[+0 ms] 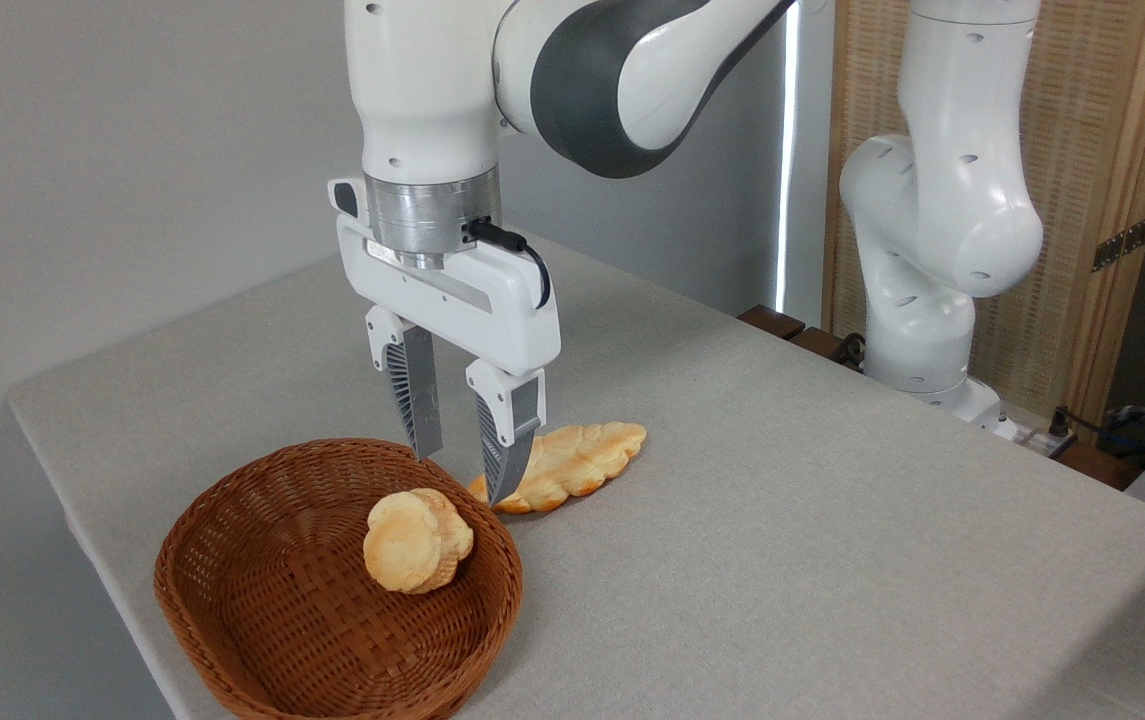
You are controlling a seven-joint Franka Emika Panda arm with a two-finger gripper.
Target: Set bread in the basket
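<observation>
Nearest sits the basket on the worktop, a round bun inside. Over its far rim the gripper points straight down — jaws parted, holding nothing. Just beyond the basket lies the bread — flat, outside it.

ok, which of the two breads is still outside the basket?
The long braided loaf, lying on the table just behind the basket, beside the open pincer. The round bun already sits inside.
</observation>
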